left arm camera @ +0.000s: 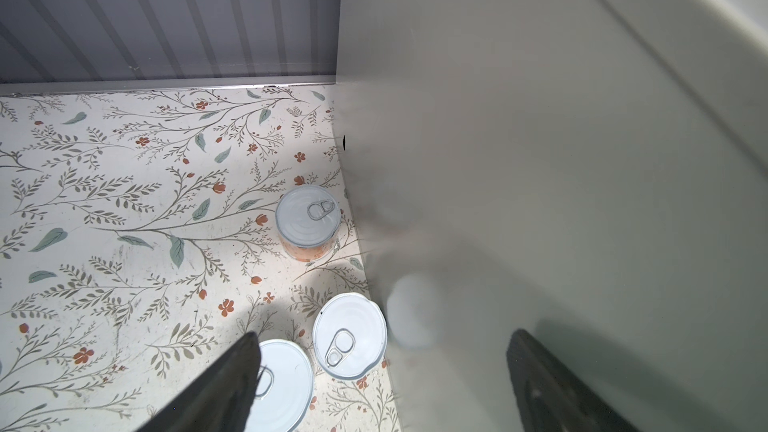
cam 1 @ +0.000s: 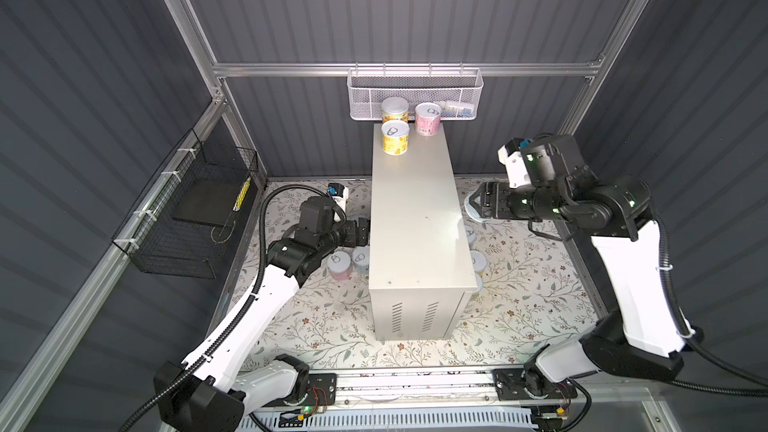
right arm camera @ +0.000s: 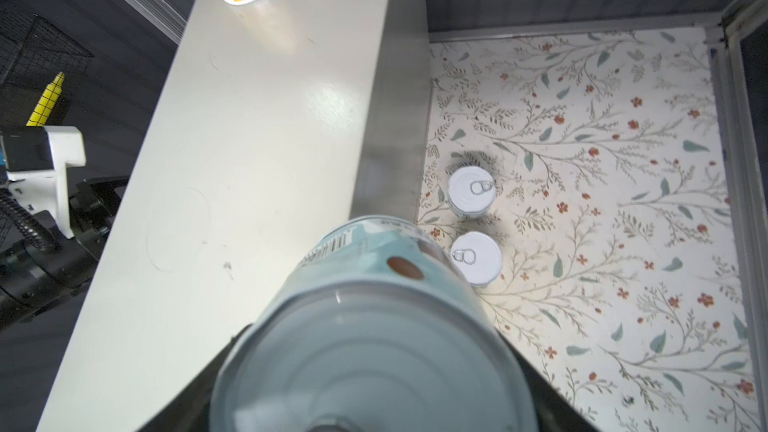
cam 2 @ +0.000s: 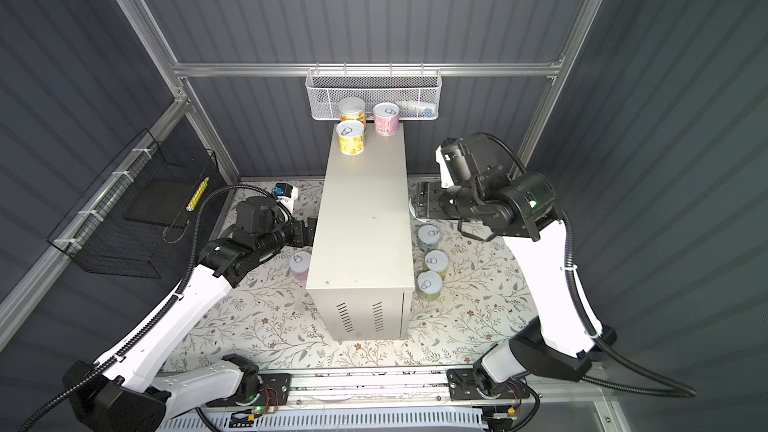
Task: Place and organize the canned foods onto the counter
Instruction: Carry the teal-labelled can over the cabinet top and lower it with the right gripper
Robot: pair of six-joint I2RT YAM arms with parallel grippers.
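Observation:
The counter (cam 1: 415,218) (cam 2: 361,218) is a tall off-white cabinet in both top views. At its far end stand two yellow cans (cam 1: 395,137) (cam 1: 395,109) and a pink can (cam 1: 428,118). My right gripper (cam 1: 478,201) (right arm camera: 374,367) is shut on a pale blue can (right arm camera: 370,326), held at the counter's right edge with its flat end toward the wrist camera. My left gripper (cam 1: 362,231) (left arm camera: 384,334) is open and empty, low against the counter's left side. Under it stand three cans (left arm camera: 307,222) (left arm camera: 350,336) (left arm camera: 286,384). Three more cans (cam 2: 429,236) (cam 2: 436,263) (cam 2: 430,284) stand on the floor at the right.
A white mesh basket (cam 1: 415,93) hangs on the back rail just above the counter's far end. A black wire basket (cam 1: 187,209) hangs on the left wall. The floor (cam 1: 332,317) is floral-patterned, and an aluminium frame encloses the cell.

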